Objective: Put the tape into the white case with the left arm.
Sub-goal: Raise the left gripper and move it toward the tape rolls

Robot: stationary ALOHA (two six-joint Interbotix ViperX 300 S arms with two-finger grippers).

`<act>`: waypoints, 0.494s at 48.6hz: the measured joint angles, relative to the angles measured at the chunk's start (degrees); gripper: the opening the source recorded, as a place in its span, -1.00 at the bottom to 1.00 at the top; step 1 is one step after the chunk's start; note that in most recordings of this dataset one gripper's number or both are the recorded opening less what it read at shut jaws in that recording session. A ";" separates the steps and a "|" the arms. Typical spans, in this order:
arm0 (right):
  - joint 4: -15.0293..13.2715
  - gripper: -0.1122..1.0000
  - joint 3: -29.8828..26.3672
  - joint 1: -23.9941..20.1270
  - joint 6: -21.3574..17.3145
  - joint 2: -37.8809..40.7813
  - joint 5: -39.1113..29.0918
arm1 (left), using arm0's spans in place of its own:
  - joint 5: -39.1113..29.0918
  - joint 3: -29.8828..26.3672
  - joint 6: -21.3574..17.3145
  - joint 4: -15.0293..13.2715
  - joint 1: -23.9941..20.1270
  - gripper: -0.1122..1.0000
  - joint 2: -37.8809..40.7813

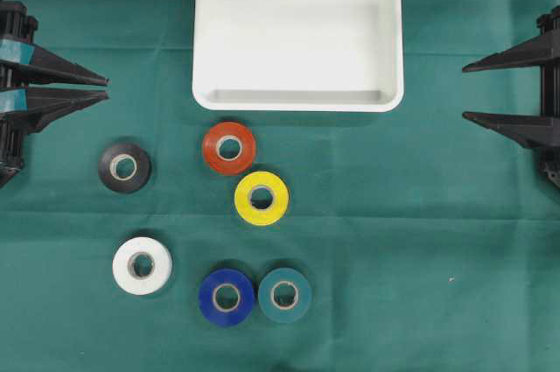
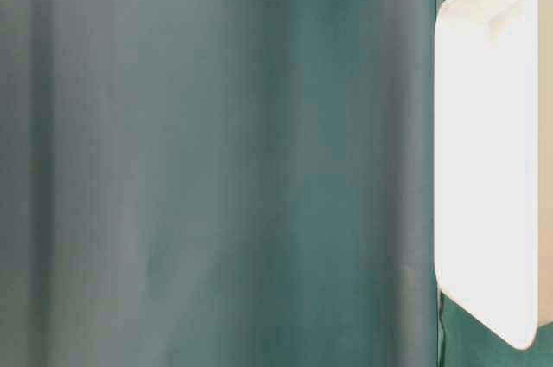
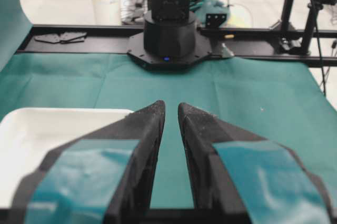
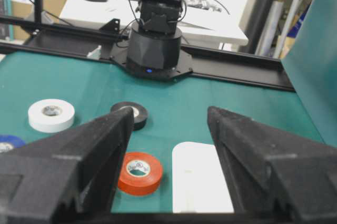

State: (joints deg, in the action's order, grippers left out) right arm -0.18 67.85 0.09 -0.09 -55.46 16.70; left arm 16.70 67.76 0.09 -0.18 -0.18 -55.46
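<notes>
At the far left of the overhead view, the left end effector [image 1: 107, 90] sits at the edge of the green tabletop [image 1: 420, 241]. Its two pointed fingers [image 1: 66, 66], marked with teal bands, are pinched nearly together and hold nothing. It is well apart from every roll.

Next comes the black tape [image 1: 123, 166], the roll nearest to that arm. Below it lies the white tape [image 1: 142, 265]. Further right are the red tape [image 1: 229, 147] and the yellow tape [image 1: 262, 198], which sit just beside each other. Lower down, the blue tape [image 1: 227, 297] and the teal tape [image 1: 284, 295] touch or nearly touch. All six lie flat on the cloth.

Above the red roll sits the white case [image 1: 297, 101]. It has nothing in it (so no roll has gone in).

At the far right, the right end effector [image 1: 462, 90] waits with its fingers spread wide and nothing between them.

The job looks like it has not begun; the step in hand is choosing a roll and reaching for it. For the next move, the left arm will likely need to spread its fingers, swing out over a roll (the black one seems easiest), and drop down around it.
</notes>
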 measured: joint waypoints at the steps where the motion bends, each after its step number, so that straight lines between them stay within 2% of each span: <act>1: 0.00 -0.36 0.09 0.00 0.00 0.09 0.00 | 0.00 0.00 0.00 0.00 0.00 -0.36 0.00; 7: -0.09 -0.76 1.67 0.26 0.09 0.26 0.00 | 0.09 0.97 -0.18 -0.88 0.00 -0.74 0.18; 11: -0.09 -0.92 2.64 0.44 0.00 0.35 0.00 | 0.09 0.88 0.18 -0.97 0.00 -0.77 0.44; 24: 0.00 -0.97 2.99 0.35 0.00 0.44 -0.09 | -0.44 0.62 -0.09 -1.05 0.00 -0.77 4.22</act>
State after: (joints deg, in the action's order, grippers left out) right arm -0.18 70.84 0.44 -0.09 -55.02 16.61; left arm 16.26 68.38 0.00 -1.23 -0.18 -51.24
